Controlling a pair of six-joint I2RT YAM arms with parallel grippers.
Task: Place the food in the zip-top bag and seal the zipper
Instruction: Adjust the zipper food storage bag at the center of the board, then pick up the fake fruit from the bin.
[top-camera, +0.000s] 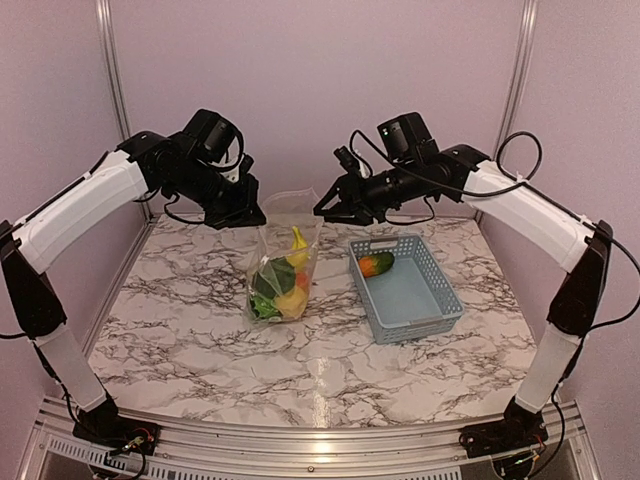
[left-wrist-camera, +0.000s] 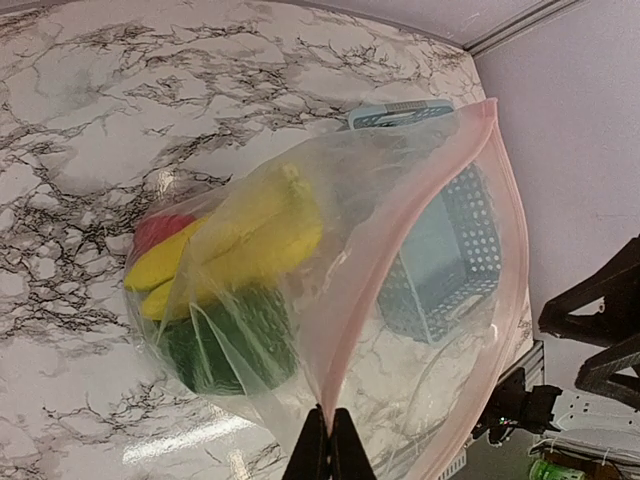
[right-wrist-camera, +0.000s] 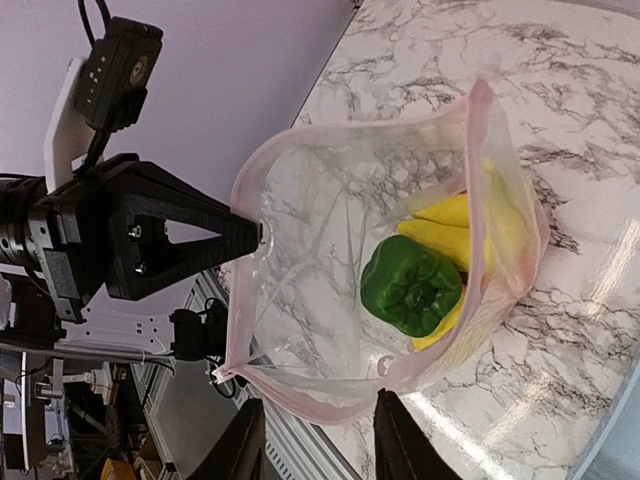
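From above, the bag (top-camera: 283, 265) stands at the centre of the counter (top-camera: 180, 320), mouth up, with food (top-camera: 285, 285) piled in its lower half. The left end effector (top-camera: 256, 222) pinches the upper-left corner of the mouth. The right end effector (top-camera: 322, 212) hangs just right of the mouth, and its fingers are too small here to read. Right of the bag sits the basket (top-camera: 410, 295), with one orange-and-green piece (top-camera: 376, 263) in its upper-left corner.

In the left wrist view, the left end effector (left-wrist-camera: 325, 455) at bottom centre is together, clamped on the pink zipper (left-wrist-camera: 400, 230), which runs off to the upper right. Through the plastic show a banana (left-wrist-camera: 250, 235), a dark green piece under it and a red one at the left.

In the right wrist view, the right end effector (right-wrist-camera: 320, 400) at the bottom has its fingers apart. The near rim lies at their tips but is not pinched. The mouth gapes wide, and a pepper (right-wrist-camera: 412, 285) rests on yellow pieces inside. At the left, the other end effector grips the far rim.

Loading looks nearly done, and sealing is not yet begun. The next move likely calls for the right arm to swing to the basket, close on the last piece and drop it through the mouth. The left grip must hold that mouth open and upright so the bag does not slump.
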